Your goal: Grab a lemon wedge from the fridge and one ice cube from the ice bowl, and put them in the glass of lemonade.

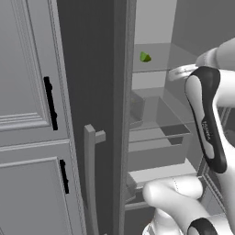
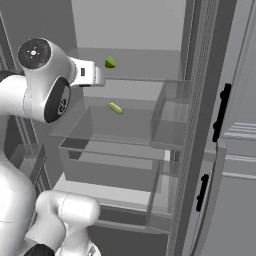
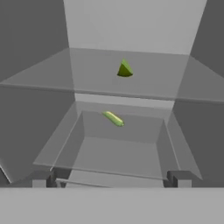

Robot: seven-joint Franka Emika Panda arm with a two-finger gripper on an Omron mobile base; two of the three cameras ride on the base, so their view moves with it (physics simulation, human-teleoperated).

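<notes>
The fridge [image 1: 94, 69] stands open, with light grey shelves inside. On its upper shelf [image 3: 87, 83] lies the lemon wedge [image 3: 124, 69], a tiny yellow-green piece, also seen from the base cameras as the lemon wedge [image 1: 145, 57] and the lemon wedge [image 2: 110, 62]. My gripper [image 3: 110, 179] is open and holds nothing. It faces into the fridge, below and in front of the wedge and well short of it. In the right base view my hand [image 2: 92, 74] is just left of the wedge, at the shelf's front edge.
Under the upper shelf a lower glass shelf holds a long yellow-green piece [image 3: 113, 118]. The open door's pale bar handle [image 1: 89, 174] stands at the left, beside panelled cabinets [image 1: 27, 92]. At the right are door bins [image 2: 170, 125].
</notes>
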